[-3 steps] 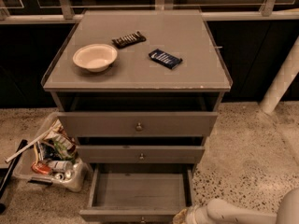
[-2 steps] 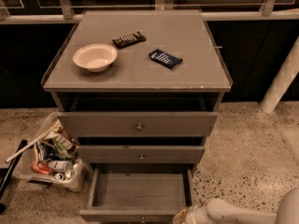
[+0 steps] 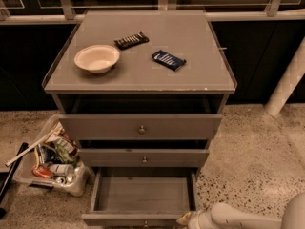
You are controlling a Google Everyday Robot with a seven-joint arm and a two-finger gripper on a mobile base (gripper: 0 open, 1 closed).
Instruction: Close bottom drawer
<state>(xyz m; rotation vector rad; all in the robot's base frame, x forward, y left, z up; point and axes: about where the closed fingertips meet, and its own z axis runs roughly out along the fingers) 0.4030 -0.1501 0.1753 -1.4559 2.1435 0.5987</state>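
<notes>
The bottom drawer (image 3: 143,194) of the grey cabinet stands pulled far out, an empty shallow box with its front (image 3: 133,220) at the lower edge of the camera view. The middle drawer (image 3: 143,157) and the wide top drawer (image 3: 141,126) above it stick out a little, each with a small knob. My gripper (image 3: 187,219) is at the bottom edge, right by the right end of the bottom drawer's front. My white arm (image 3: 238,217) reaches in from the lower right.
On the cabinet top lie a cream bowl (image 3: 96,58), a dark snack bar (image 3: 131,40) and a blue packet (image 3: 168,60). A clear bin of cans and wrappers (image 3: 50,161) stands on the speckled floor to the left. A white post (image 3: 288,82) rises at the right.
The arm and gripper hold almost the same place by the drawer's right front corner. The bottom drawer looks as far open as before.
</notes>
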